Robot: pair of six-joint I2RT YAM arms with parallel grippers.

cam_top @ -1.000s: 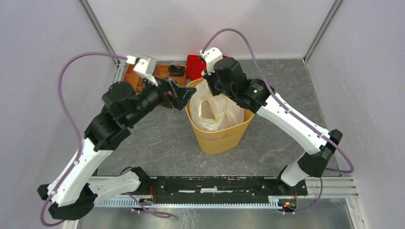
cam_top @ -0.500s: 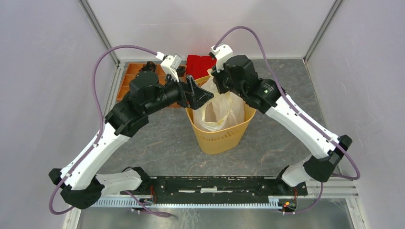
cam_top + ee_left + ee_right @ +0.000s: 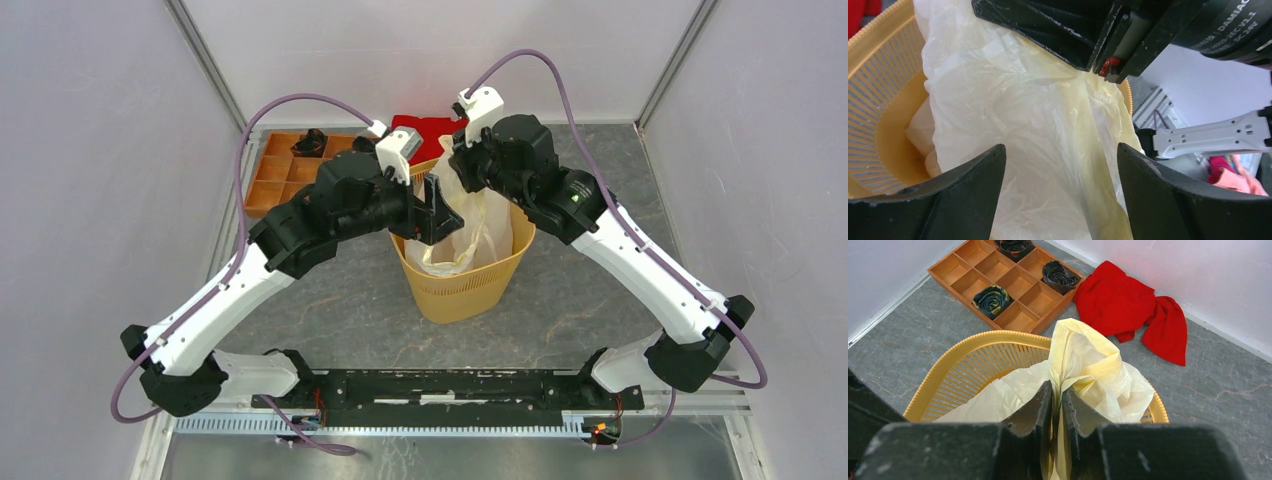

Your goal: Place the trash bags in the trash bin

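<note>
The cream-white trash bag hangs into the yellow-orange mesh trash bin at the table's middle. My right gripper is shut on a bunched upper fold of the bag and holds it above the bin's far rim. My left gripper is open, its jaws wide apart over the bin's left side, with the bag between and just beyond them, untouched as far as I can see. In the top view the left gripper is close to the right gripper.
A brown wooden compartment tray with dark rolled items stands at the back left, also in the right wrist view. A red cloth lies behind the bin. The enclosure walls stand close on three sides.
My left arm has swung right and down from the tray side, bringing its open gripper over the bin and against the bag. My right gripper has lifted the bag's top slightly up and right.
</note>
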